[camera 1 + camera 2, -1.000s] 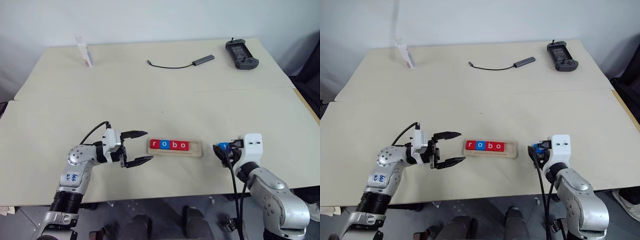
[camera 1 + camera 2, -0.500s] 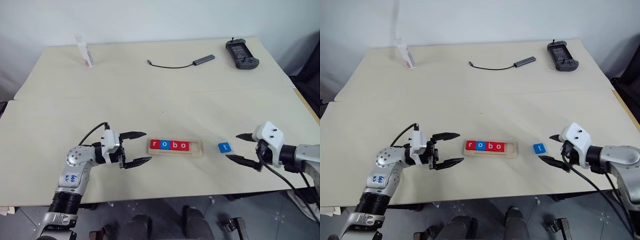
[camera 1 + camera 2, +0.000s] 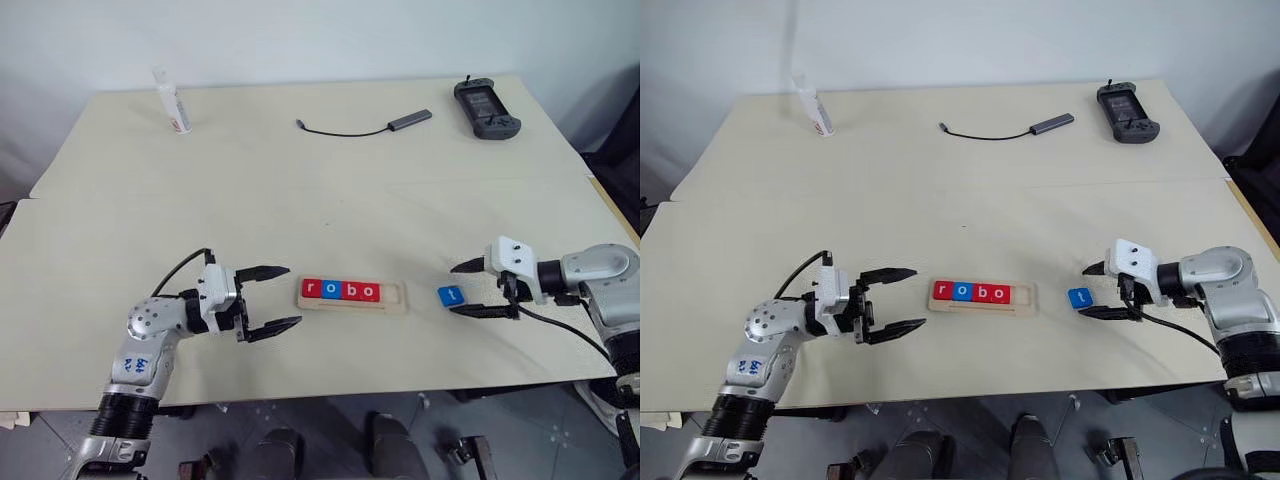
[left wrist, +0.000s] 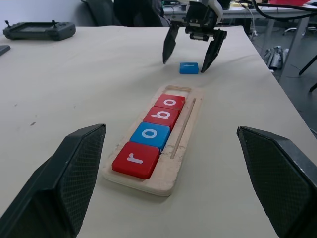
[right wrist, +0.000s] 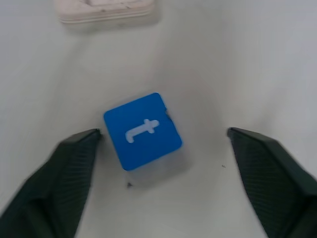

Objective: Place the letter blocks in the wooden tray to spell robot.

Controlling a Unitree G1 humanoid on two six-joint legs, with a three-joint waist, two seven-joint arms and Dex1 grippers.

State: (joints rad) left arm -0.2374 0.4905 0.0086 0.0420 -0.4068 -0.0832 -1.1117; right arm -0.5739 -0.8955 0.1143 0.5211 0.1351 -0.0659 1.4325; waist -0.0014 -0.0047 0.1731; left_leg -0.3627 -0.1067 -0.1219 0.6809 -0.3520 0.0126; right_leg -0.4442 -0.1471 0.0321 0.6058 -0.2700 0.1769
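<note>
The right gripper [image 3: 472, 289] holds its jaws apart around the blue t block [image 3: 450, 296] lying flat on the tabletop [image 3: 320, 200] — just beside the wooden tray [image 3: 392, 299]. Four blocks [image 3: 340, 290] there spell "robo". The left gripper [image 3: 278, 296] hovers near the tray's other end, jaws spread and empty

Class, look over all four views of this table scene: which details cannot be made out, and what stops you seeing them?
- White bottle at the table's far edge: label too small to read, head views.
- Black handheld controller: screen too small to read.
- Long pale wooden tray: cut off by the right wrist view's edge.
- Blue rounded-square "t" tile: letter too distant, left wrist view.
</note>
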